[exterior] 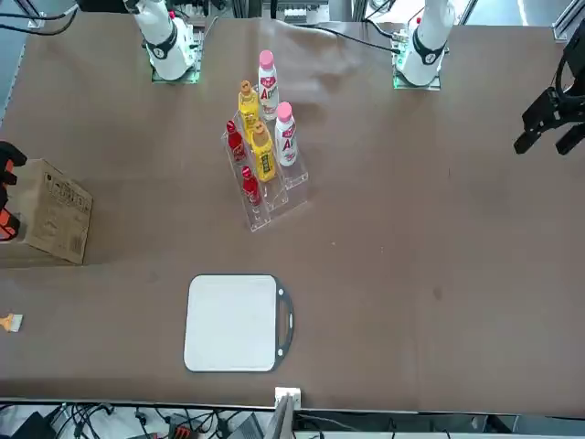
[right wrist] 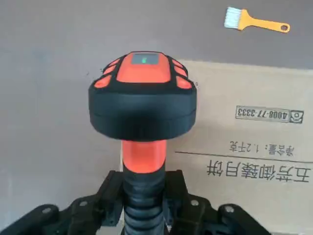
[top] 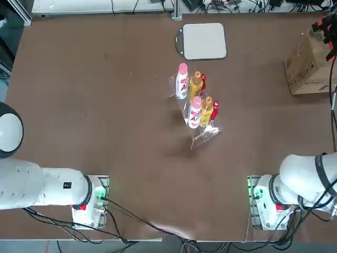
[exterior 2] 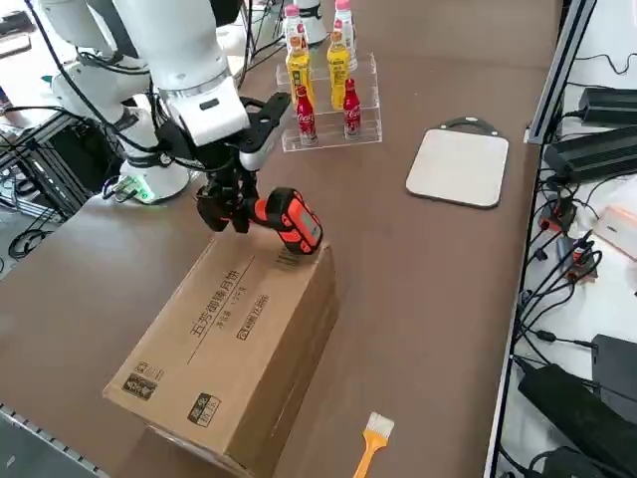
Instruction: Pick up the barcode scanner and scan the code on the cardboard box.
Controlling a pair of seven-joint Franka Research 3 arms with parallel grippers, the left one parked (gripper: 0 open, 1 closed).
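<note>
Right side view: right gripper (exterior 2: 227, 211), fingers pinched on the handle of the barcode scanner (exterior 2: 289, 220), held just above the far end of the cardboard box (exterior 2: 234, 354). Scanner head: orange and black, projecting beyond the claw over the box's top panel. Beyond the box: small brush (exterior 2: 370, 444) on the table (exterior 2: 418, 289).

Cardboard box (exterior: 57, 212) sits at left edge of the brown table (exterior: 411, 238); a black-and-orange bit (exterior: 7, 192), cut off by the frame, is just beside it. Clear rack of bottles (exterior: 263, 155) is mid-table, grey pad (exterior: 234, 323) nearer the camera. Small brush (exterior: 9, 321) lies at left edge.
</note>
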